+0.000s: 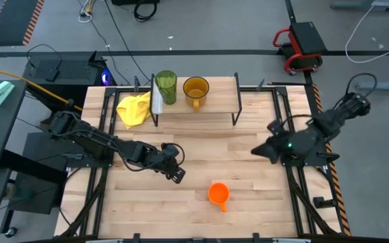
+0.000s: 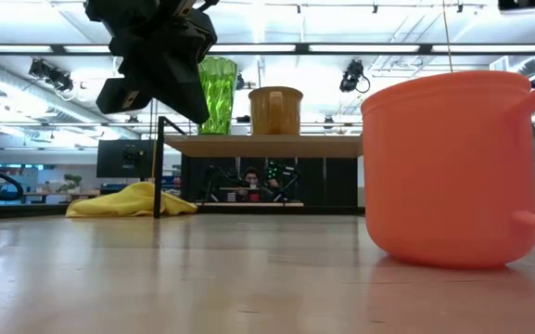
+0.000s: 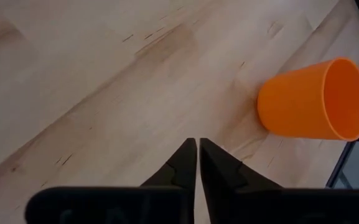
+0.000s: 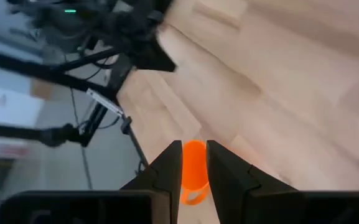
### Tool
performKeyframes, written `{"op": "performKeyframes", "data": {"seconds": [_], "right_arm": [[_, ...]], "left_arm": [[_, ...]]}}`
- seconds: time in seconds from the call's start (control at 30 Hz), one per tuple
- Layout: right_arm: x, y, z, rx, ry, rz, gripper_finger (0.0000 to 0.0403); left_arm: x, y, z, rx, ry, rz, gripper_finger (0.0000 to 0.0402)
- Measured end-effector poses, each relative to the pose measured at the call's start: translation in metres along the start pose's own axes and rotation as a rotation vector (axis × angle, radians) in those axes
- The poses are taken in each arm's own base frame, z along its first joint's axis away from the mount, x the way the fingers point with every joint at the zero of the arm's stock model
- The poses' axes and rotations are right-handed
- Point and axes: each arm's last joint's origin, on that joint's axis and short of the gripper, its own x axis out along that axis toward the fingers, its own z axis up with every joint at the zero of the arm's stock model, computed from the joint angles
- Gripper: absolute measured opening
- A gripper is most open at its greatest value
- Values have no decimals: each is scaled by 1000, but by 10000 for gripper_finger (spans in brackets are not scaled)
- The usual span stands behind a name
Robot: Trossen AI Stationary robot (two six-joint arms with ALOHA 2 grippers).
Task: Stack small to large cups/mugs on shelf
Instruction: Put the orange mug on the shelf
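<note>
The small orange mug (image 1: 218, 194) stands upright on its base on the table, near the front edge; it also shows in the low view (image 2: 448, 167) and in the left wrist view (image 3: 313, 99). The green tumbler (image 1: 166, 86) and the yellow-brown mug (image 1: 195, 90) stand side by side on the shelf's wooden top (image 1: 218, 101) at the far edge. My left gripper (image 1: 176, 172) is shut and empty, above the table left of the orange mug. My right gripper (image 1: 258, 152) hovers to the mug's far right, its fingers a little apart and empty.
A yellow cloth (image 1: 135, 108) lies on the table beside the shelf's left legs. The shelf's thin black legs (image 2: 159, 167) stand at the far edge. Bare wood lies between the shelf and the orange mug.
</note>
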Motion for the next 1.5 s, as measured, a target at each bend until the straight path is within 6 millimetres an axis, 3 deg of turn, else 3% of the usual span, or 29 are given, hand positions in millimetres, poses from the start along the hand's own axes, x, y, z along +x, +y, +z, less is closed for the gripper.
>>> {"op": "performKeyframes", "data": {"seconds": [0.13, 0.27, 0.57, 0.8, 1.1, 1.3, 1.5], "right_arm": [[21, -26, -29, 107, 50, 30, 77], [36, -36, -49, 185, 96, 0, 77], [68, -20, -74, 144, 253, -133, 77], [100, -14, -106, 49, 353, -161, 77], [142, -24, -140, -28, 348, -268, 77], [170, -25, -151, -50, 327, -233, 77], [188, -25, -145, -69, 297, -200, 69]], "left_arm": [[0, 0, 0, 0, 0, 0, 28], [0, 0, 0, 1, 1, 0, 21], [0, -6, -7, -34, 53, -50, 21], [12, -31, -49, 2, 157, -206, 21], [49, -43, -71, -107, 151, -295, 15], [77, -50, -66, -157, 110, -384, 19], [92, -75, -49, -113, 58, -440, 10]]}}
